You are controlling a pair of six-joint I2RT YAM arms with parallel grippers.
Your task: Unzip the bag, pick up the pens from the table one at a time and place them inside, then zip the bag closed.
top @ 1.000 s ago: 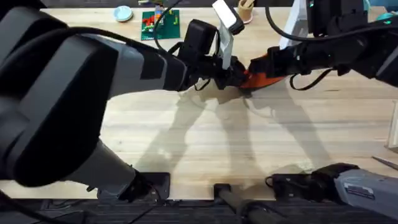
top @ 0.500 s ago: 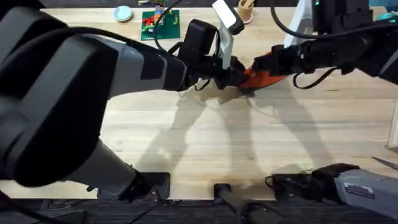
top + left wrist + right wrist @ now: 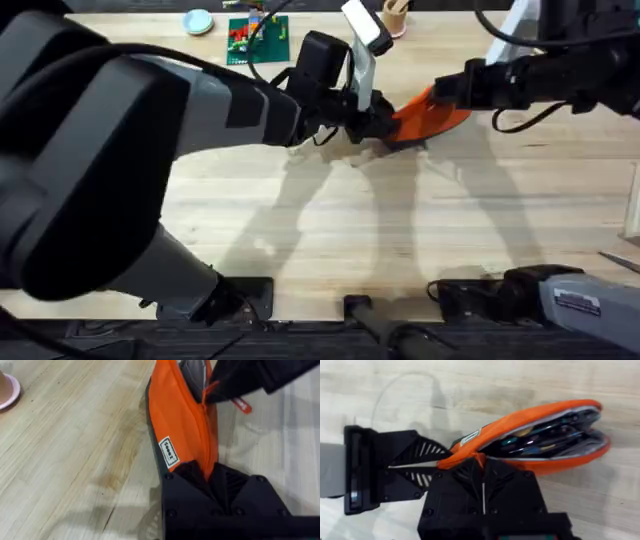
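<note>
Front of table (image 3: 330,250): broad bare wood between the arm bases and the bag, open to pass.
Middle, far half: the bag (image 3: 430,115) lies here, the left gripper (image 3: 380,125) clamped on one end and the right gripper (image 3: 462,92) closed on the zipper partway along; both arms bar the way from either side.
Bag mouth (image 3: 555,435): part open, already crowded with pens (image 3: 540,440).
Far edge: green board (image 3: 257,40), small blue dish (image 3: 197,21), tan cup (image 3: 396,12) stand close together.
</note>
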